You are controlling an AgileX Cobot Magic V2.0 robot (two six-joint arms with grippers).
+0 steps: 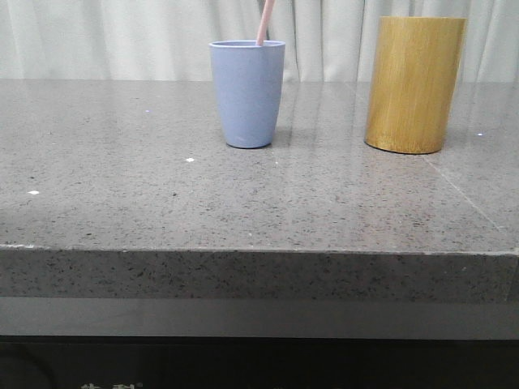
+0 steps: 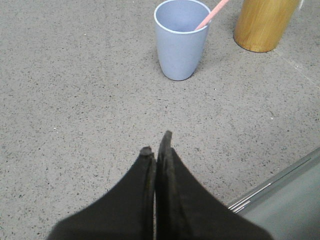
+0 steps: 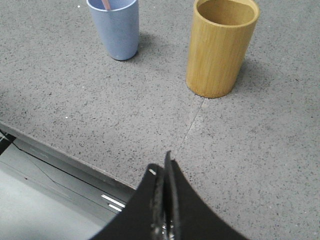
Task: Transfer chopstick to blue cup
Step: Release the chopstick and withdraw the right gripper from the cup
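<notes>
The blue cup [image 1: 247, 93] stands upright on the grey stone table [image 1: 122, 194], left of centre. A pale pink chopstick [image 1: 265, 22] leans out of it, only its upper part showing. The cup [image 2: 180, 40] and chopstick [image 2: 212, 13] also show in the left wrist view, and in the right wrist view the cup [image 3: 115, 27] with a chopstick tip [image 3: 106, 4]. My left gripper [image 2: 156, 142] is shut and empty, well short of the cup. My right gripper [image 3: 162, 164] is shut and empty near the table's front edge. Only a dark gripper tip shows at the left edge of the front view.
A taller yellow-brown bamboo cylinder [image 1: 413, 85] stands upright to the right of the blue cup; its inside looks empty in the right wrist view [image 3: 221, 47]. The table's front edge [image 1: 259, 251] runs across the foreground. A pale curtain hangs behind.
</notes>
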